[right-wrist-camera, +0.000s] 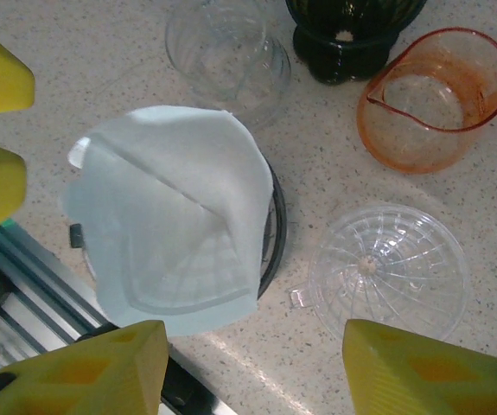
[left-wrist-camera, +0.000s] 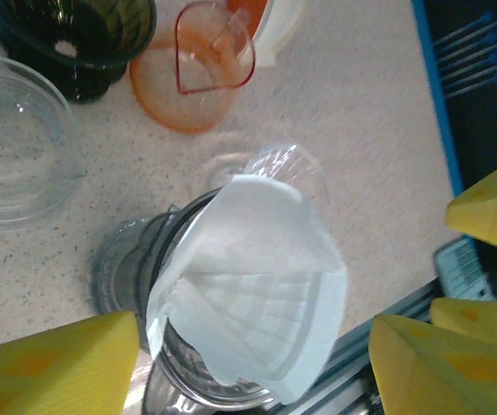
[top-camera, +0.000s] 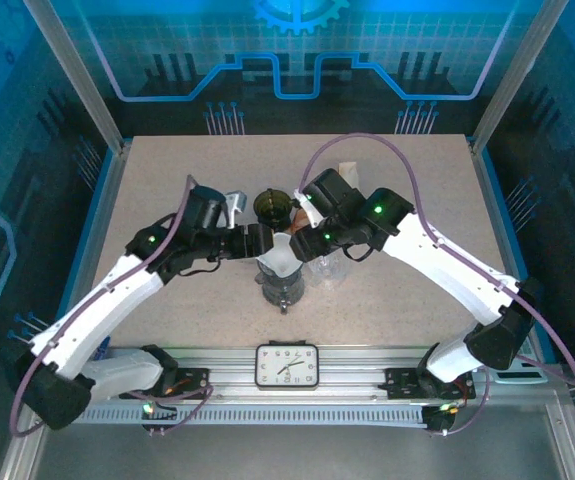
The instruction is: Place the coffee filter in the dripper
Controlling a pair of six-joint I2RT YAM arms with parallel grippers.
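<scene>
The filter (right-wrist-camera: 175,216) lies half-folded across the dripper (right-wrist-camera: 272,226), not seated. It looks light, limp and easily creased, so pinch a free edge gently. Your left gripper (left-wrist-camera: 252,346) and right gripper (right-wrist-camera: 255,333) gape, holding nothing.

In the middle of the desk (top-camera: 167,170) I see the dripper (right-wrist-camera: 274,226). The coffee filter (right-wrist-camera: 175,216) lies on top of it and hangs over the rim on the side toward me. Behind it stands a second dripper (right-wrist-camera: 352,26), with a pitcher (right-wrist-camera: 430,99) just beside that one. To the right of the middle dripper, near but apart, a third dripper (right-wrist-camera: 388,268) lies on the desk. A glass cup (right-wrist-camera: 226,43) stands near the filter's far edge. A clock (top-camera: 287,365) sits on the rail (top-camera: 367,370), in front of everything.
</scene>
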